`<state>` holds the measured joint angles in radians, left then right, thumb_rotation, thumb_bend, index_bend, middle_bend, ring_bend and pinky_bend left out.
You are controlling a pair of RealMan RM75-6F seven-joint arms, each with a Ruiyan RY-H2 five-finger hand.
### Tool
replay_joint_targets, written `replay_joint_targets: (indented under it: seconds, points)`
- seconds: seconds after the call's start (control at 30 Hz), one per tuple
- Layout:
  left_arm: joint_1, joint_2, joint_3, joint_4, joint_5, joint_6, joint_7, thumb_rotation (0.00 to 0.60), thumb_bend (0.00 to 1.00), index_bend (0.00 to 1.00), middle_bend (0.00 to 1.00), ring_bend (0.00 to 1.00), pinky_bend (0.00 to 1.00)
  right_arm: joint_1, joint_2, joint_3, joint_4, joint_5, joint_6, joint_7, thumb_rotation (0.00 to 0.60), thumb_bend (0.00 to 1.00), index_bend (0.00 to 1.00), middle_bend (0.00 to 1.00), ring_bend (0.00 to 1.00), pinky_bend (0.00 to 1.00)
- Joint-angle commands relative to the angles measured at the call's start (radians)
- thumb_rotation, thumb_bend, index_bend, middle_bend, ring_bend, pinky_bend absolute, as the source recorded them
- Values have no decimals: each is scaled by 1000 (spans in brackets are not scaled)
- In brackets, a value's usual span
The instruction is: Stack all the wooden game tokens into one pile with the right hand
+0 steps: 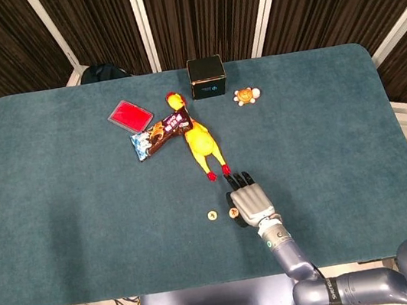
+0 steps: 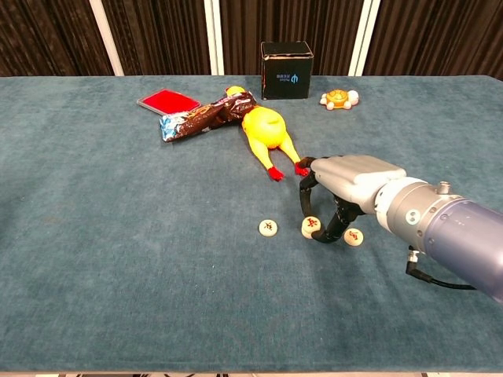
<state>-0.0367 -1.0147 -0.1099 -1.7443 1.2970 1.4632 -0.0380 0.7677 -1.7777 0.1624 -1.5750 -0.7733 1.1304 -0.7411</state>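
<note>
- A red card (image 2: 168, 101) is lying farthest left of the rubber chicken (image 2: 266, 129), with a dark snack wrapper (image 2: 200, 118) sitting between them and touching the chicken's head end.
- The rubber chicken is stretching toward the tokens, its red feet ending just beside the right hand (image 2: 346, 184).
- Three wooden tokens are lying in a row below the chicken's feet: the left token (image 2: 268, 228) sitting free, the middle token (image 2: 311, 227) resting between the right hand's dark fingertips (image 2: 305, 206), still on the cloth, and the right token (image 2: 354, 236) lying beside the hand.
- A black box (image 2: 287, 70) and an orange turtle toy (image 2: 338, 99) are standing beyond the chicken, to its right.
- The teal table cloth (image 1: 63, 198) is lying before dark curtains (image 1: 203, 5).
</note>
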Motion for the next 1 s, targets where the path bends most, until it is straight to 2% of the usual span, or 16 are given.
replay_joint_targets:
  seconds: [0.03, 0.5, 0.8, 1.0]
  points:
    - [0, 0, 1, 0, 0, -1, 1, 600, 187, 112, 0, 0, 161, 0, 2, 0, -4, 3, 0, -3, 600, 355, 489, 0, 0, 0]
    - [0, -1, 1, 0, 0, 0, 2, 600, 187, 112, 0, 0, 162, 0, 13, -2, -28, 0, 5, -11, 600, 355, 478, 0, 0, 0]
    - [1, 0, 1, -5, 4, 2, -1, 600, 187, 112, 0, 0, 162, 33, 6, 26, -63, 0, 19, -55, 600, 355, 434, 0, 0, 0]
    - [2, 3, 1, -8, 8, 6, -10, 600, 187, 112, 0, 0, 162, 63, -40, 46, -52, 53, 32, -106, 600, 355, 431, 0, 0, 0]
